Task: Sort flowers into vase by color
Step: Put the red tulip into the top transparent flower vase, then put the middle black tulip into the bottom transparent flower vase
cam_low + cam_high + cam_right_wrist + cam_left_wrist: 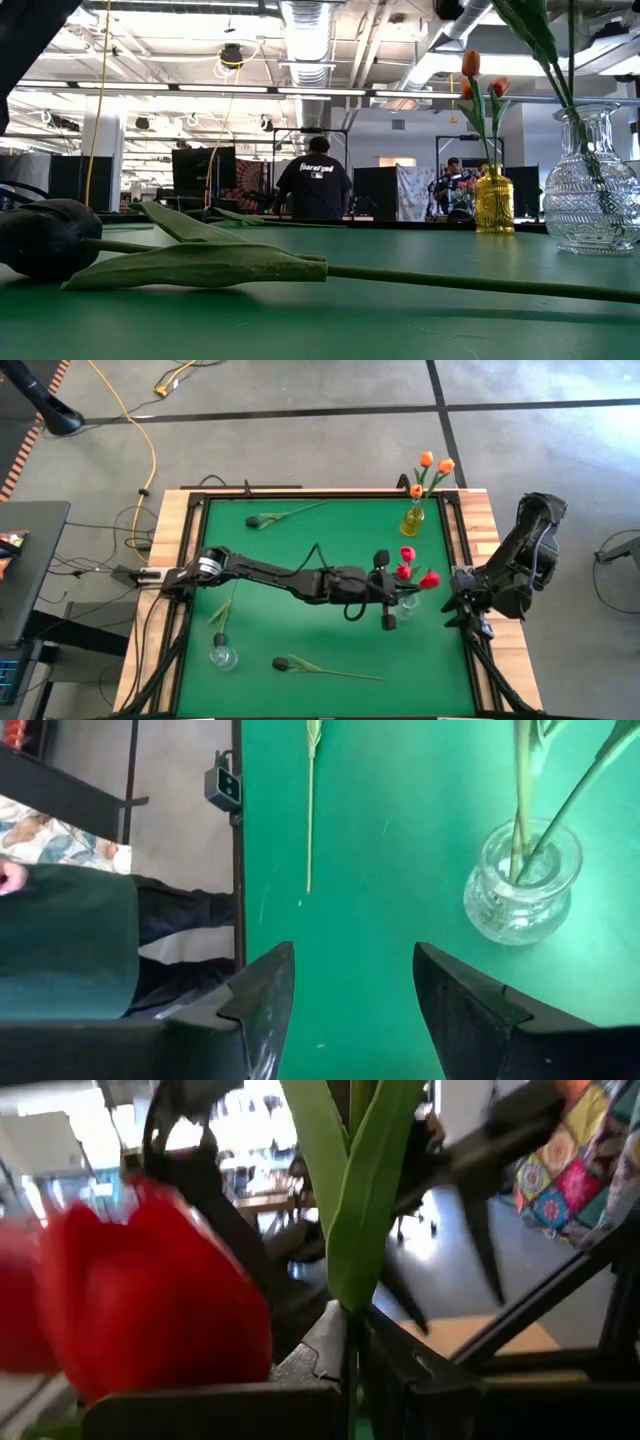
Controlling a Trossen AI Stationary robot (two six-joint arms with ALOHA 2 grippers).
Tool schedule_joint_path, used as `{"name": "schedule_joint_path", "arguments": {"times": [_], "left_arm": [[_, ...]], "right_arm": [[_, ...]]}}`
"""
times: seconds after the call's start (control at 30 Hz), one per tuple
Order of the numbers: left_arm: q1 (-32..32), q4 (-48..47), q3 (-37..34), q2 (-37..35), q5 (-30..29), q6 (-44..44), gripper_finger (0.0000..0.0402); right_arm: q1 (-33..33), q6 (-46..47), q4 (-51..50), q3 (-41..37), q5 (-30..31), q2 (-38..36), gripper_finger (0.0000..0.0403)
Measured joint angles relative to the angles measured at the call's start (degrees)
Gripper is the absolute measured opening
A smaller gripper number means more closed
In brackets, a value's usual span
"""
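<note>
A green counter (300, 540) stood on grey floor. The left end effector (388, 610), shut on a red tulip (428, 580), reached frame centre; right end effector (350, 1010) gaped empty. The low and right wrist views showed people (315, 185).

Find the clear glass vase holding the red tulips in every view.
High view: clear vase, right of centre, under the red tulips.
Low view: far right.
Left wrist view: not visible, only a tulip.
Right wrist view: upper right.
Shared landmark: green mat.
</note>
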Motion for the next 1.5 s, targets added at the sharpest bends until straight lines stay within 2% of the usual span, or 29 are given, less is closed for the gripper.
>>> {"name": "schedule_joint_path", "arguments": {"times": [0.2,0.37,0.6,0.8,0.97,1.2,1.4,1.5], "left_arm": [[1.32,-4.07,-0.02,0.00,-0.03,-7.97,0.0000],[1.45,-4.37,-0.02,0.00,1.39,-5.56,0.0009],[1.29,-7.28,-0.02,-0.02,2.56,-4.32,0.0085],[1.35,-8.91,-0.02,-0.07,7.15,-6.84,0.0159],[1.33,-10.76,-0.02,-0.35,9.66,-6.99,0.0192],[1.46,-22.47,-0.04,-3.40,11.16,-10.47,0.0201],[1.52,-34.10,-0.04,-6.19,18.82,-10.00,0.0200],[1.53,-41.09,-0.04,-8.15,19.83,-10.16,0.0199]], "right_arm": [[-0.02,0.02,0.00,0.00,0.31,0.00,0.0230],[-0.02,0.02,-0.02,0.00,0.33,0.00,0.0230],[-0.06,0.04,-0.01,0.00,0.39,0.00,0.0230],[-0.91,0.02,-0.02,0.00,1.55,0.00,0.0230],[-1.90,0.02,-0.02,0.00,1.60,0.00,0.0230],[-2.79,0.02,0.00,0.00,1.62,0.00,0.0230],[-4.01,0.02,-0.01,0.00,1.62,0.00,0.0230],[-4.69,0.02,-0.02,0.00,1.62,0.00,0.0230]]}}
